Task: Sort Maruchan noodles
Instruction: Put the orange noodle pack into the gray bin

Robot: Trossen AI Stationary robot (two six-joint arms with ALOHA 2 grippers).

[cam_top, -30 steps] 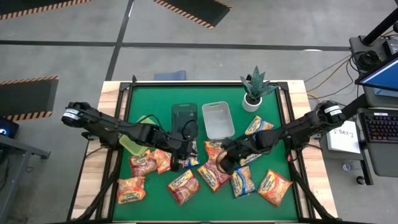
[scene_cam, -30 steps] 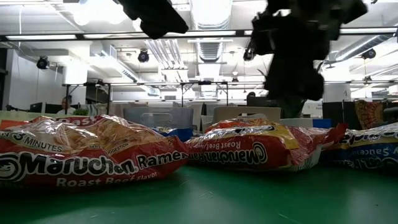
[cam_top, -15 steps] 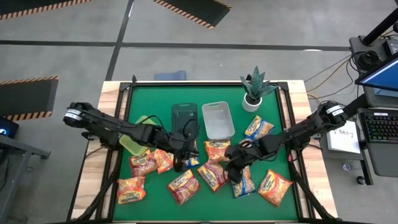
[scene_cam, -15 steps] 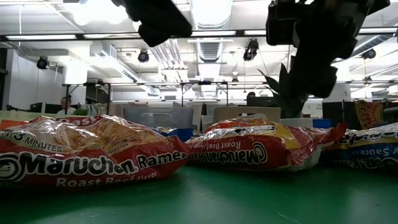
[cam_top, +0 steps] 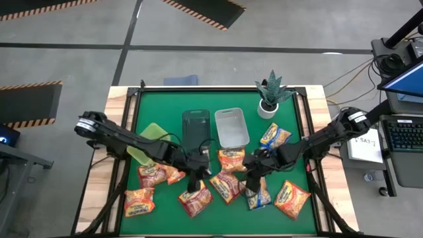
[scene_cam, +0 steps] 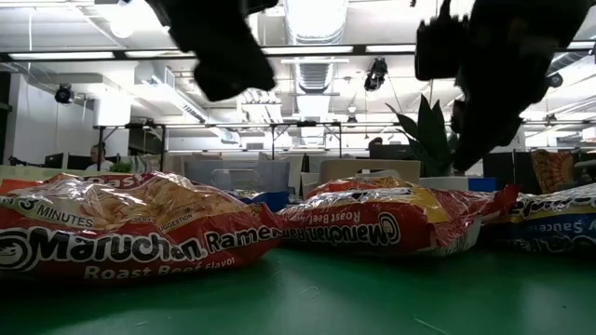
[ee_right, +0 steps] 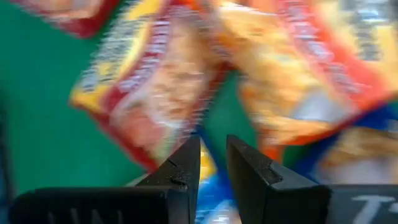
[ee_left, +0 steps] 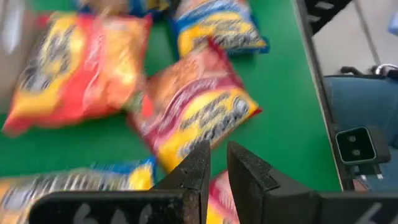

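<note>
The green table (cam_top: 165, 106) is seen from above, and on it little has been changed in the last second: the three bins at the back, the green bin (cam_top: 148, 138), the dark bin (cam_top: 196, 124) and the grey bin (cam_top: 231, 125), have not been moved, and no packet can be seen inside any of them. What has been moved is the two arms. The left arm has been swung toward the front of the table, so the left gripper (cam_top: 195, 184) is now held over the near row of Maruchan noodles (cam_top: 225, 186), above a red packet (cam_top: 195, 199). The right gripper (cam_top: 252, 180) has been shifted a little to the side, and is held above the blue-and-yellow packet (cam_top: 258, 192), just beside the orange packet (cam_top: 231, 158), which is now uncovered. The packets are spread flat mostly on the front half of the table, some of them close to the bins. In the left wrist view the left gripper's fingers (ee_left: 198, 163) are pressed nearly together with nothing between them, and the same is seen of the right gripper's fingers (ee_right: 186, 158). So nothing has been picked up yet, and it is judged that the sorting has hardly been started; both claws would have to be opened before any packet could be grabbed.
</note>
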